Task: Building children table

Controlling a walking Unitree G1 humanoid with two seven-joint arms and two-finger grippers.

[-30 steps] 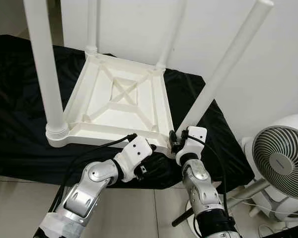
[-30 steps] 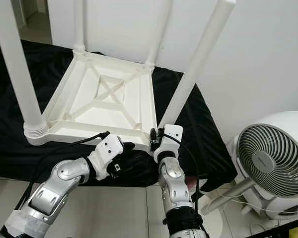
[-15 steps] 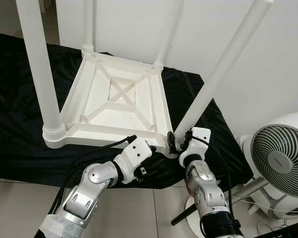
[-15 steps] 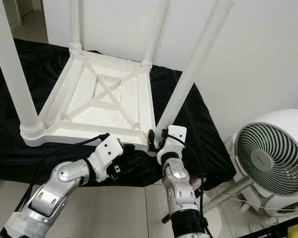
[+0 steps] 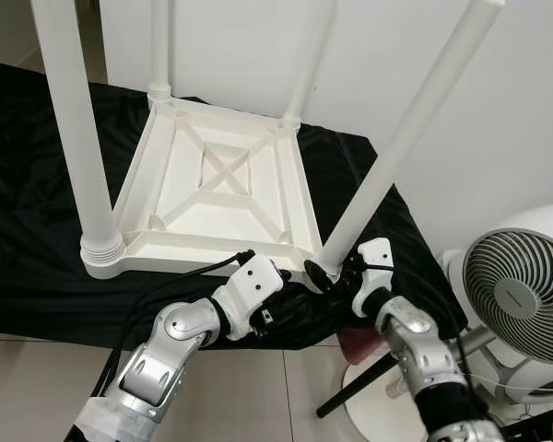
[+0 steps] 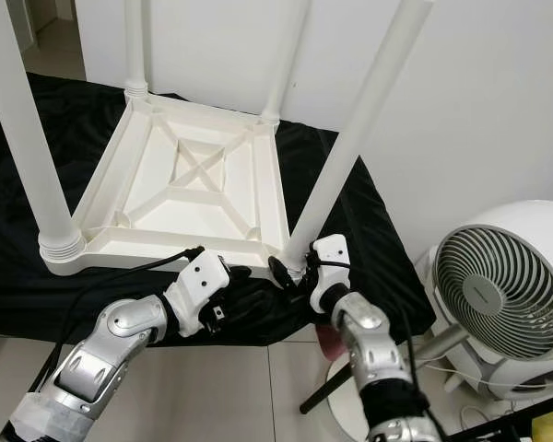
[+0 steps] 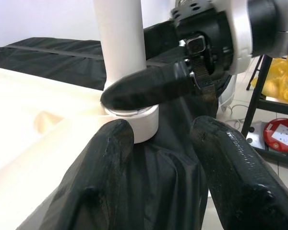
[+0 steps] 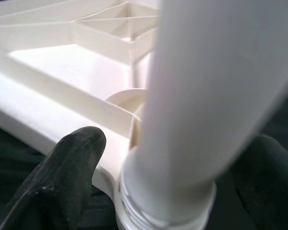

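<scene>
The white plastic children's table [image 5: 217, 189] lies upside down on a black cloth [image 5: 28, 203], its ribbed underside facing up and four white legs rising from the corners. The near-right leg [image 5: 401, 147] leans out to the right, away from the tabletop, while the near-left leg [image 5: 74, 129] stands upright in its ribbed collar. The right gripper [image 5: 324, 273] is at the foot of the leaning leg, at the table's near-right corner; in the right wrist view its two black fingers [image 8: 62, 172] sit on either side of the leg's base [image 8: 182, 158], spread about as wide as the leg, and whether they actually press on it cannot be told. The left gripper [image 7: 161, 158] is just beside it, low against the front edge of the table near the same corner; in the left wrist view its two fingers [image 7: 103, 172] are parted with only black cloth between them, holding nothing, and they point toward the leg's base, where one finger of the right gripper lies across the socket. A white pedestal fan [image 5: 521, 295] stands on the tiled floor [image 5: 37, 368] to the right, close to the white wall [image 5: 498, 120].
</scene>
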